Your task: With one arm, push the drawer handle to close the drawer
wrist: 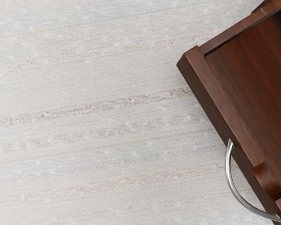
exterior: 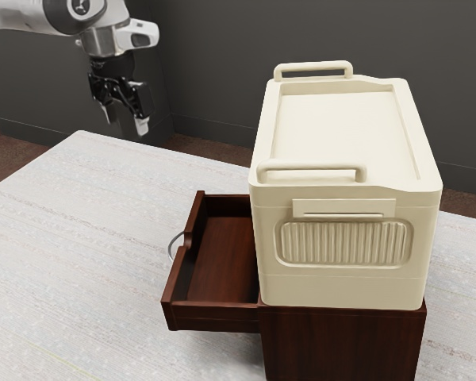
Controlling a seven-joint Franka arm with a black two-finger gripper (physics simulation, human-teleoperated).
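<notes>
Still at the approach, the gripper, open and empty, needed lowering outside the handle before pushing the drawer inward.The approach was in hand: the gripper, fingers apart, needed lowering outside the handle before pushing the drawer inward.

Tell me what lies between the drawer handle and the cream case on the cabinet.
The drawer's front panel, then its open wooden tray; the exterior view shows both.

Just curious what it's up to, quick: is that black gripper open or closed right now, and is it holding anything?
Gripper: open, holding nothing.
</notes>
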